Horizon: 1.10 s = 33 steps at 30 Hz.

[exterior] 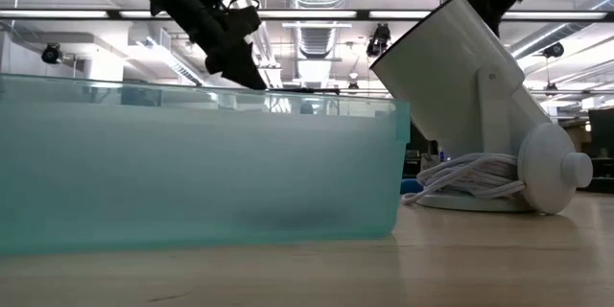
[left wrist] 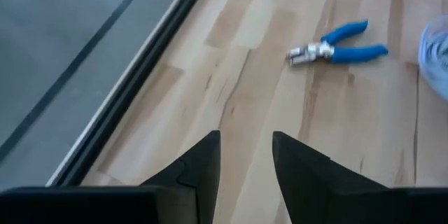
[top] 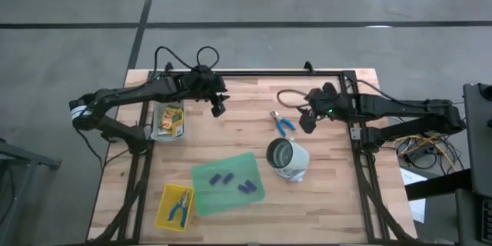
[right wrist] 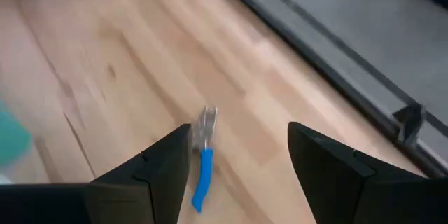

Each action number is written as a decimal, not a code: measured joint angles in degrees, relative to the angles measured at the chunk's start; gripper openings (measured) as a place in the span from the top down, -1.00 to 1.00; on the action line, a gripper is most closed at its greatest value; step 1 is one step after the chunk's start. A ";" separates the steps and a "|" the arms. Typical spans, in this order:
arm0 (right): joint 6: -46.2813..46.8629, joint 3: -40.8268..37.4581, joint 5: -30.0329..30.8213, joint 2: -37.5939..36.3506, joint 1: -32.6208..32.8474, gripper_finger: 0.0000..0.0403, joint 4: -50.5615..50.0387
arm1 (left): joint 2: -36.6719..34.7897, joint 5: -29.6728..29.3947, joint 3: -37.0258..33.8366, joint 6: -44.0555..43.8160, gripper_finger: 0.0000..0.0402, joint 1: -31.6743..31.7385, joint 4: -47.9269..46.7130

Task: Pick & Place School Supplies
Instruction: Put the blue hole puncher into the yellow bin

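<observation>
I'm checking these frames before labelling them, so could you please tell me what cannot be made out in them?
- Crayon boxes, high view: too small to count or read.
- Purple-blue pieces in the green bin, high view: too small to identify; in the low view the bin's side hides them.
- Blue-handled tool, right wrist view: partly hidden behind the right gripper.
- Left gripper: nothing between its fingers; the tool lies apart.

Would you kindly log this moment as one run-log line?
left tool: open, raised near back edge | right tool: open, above pliers | pliers: on table, free | second pliers: in basket
</observation>
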 joint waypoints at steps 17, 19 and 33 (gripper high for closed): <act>3.38 -6.03 -24.69 12.51 -17.29 -0.13 5.69 | 0.00 2.42 0.00 -1.44 0.33 0.22 9.38; 3.11 -6.09 -30.33 13.81 -19.07 -0.13 5.67 | 0.00 2.43 0.00 -1.48 0.33 0.20 9.37; 3.85 -5.10 -35.88 26.25 -20.99 -0.13 6.30 | -0.02 2.43 -0.09 -0.56 0.33 0.24 9.34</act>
